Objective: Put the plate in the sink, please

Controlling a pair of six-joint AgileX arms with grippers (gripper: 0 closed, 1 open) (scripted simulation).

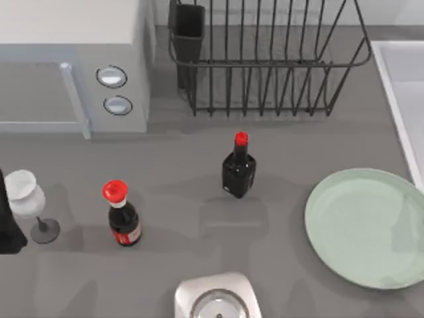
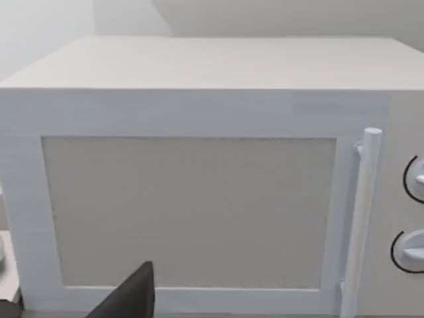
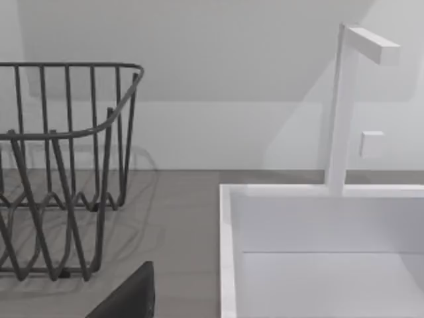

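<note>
A pale green plate [image 1: 368,225] lies flat on the grey worktop [image 1: 278,218], beside the white sink [image 1: 403,93]. Neither end effector's opening can be told.

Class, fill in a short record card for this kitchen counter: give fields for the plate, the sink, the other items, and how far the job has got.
plate: pale green plate flat on the counter, at the table's right, not held
sink: white sink at the right edge, beyond the plate; faucet stands at its back rim
bottles: red-capped cola bottle and dark sauce bottle, both upright, apart
other items: microwave, wire dish rack, wine glass, silver rounded-square object
task status: plate not yet in the sink
</note>
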